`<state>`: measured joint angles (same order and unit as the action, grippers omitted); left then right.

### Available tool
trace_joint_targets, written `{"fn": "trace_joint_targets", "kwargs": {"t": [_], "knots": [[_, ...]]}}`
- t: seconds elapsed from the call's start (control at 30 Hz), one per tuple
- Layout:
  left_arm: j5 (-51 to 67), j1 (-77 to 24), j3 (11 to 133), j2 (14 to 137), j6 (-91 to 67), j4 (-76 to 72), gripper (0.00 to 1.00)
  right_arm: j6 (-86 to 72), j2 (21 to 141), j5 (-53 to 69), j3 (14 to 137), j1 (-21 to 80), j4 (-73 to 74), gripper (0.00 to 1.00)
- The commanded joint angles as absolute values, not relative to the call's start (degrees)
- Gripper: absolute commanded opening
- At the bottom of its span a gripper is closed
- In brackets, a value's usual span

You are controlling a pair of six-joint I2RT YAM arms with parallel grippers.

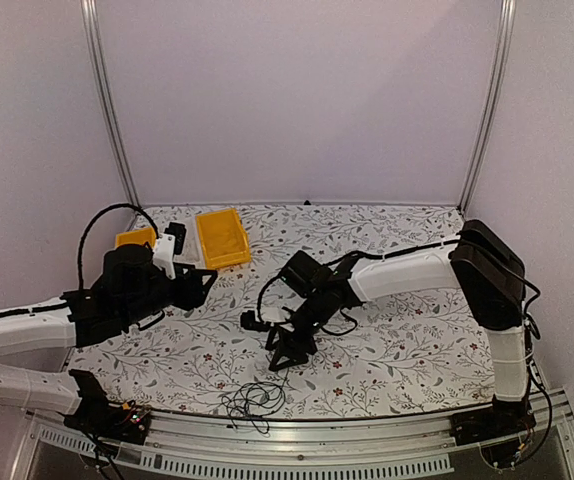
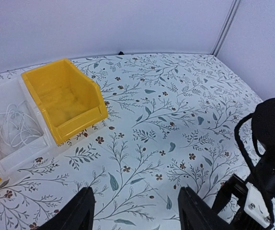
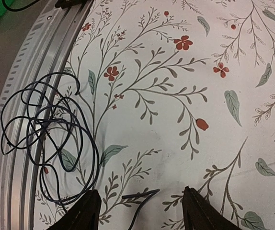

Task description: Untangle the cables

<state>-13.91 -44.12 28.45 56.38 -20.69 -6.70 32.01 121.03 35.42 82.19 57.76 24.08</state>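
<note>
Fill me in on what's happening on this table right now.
Two robot arms are working on a tangle of thin black cables, which lies in loose loops at the table's near edge, partly over the metal rail. The right gripper is open just beside the tangle, with one cable end lying between its fingers, not gripped. The left gripper is also open and empty, over bare tablecloth near a yellow bin and a clear bin holding white cable.

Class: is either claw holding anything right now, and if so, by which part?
Nothing is held. The left claw is open above the table. The right claw is open too; a cable strand lies between its jaws, ungripped.
</note>
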Motion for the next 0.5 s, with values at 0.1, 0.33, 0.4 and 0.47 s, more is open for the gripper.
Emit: {"fn": "trace_joint_targets", "kwargs": {"t": [0.1, 0.33, 0.4, 0.47], "knots": [[-13.85, -45.61, 27.91, 54.31, -20.07, -8.43, 0.6, 31.37, 124.31, 35.05, 84.81, 58.79, 21.84, 0.58], [-14.61, -46.28, 27.04, 53.96, -21.27, -8.12, 0.59, 30.51, 124.37, 37.86, 85.17, 58.91, 21.85, 0.18], [-14.95, -47.13, 26.12, 55.02, -22.06, -10.19, 0.58, 30.72, 123.33, 39.52, 85.1, 58.89, 21.97, 0.05], [-14.2, -48.66, 25.11, 56.67, -22.35, -12.98, 0.58, 31.18, 122.01, 41.18, 84.88, 58.89, 22.47, 0.0]]}}
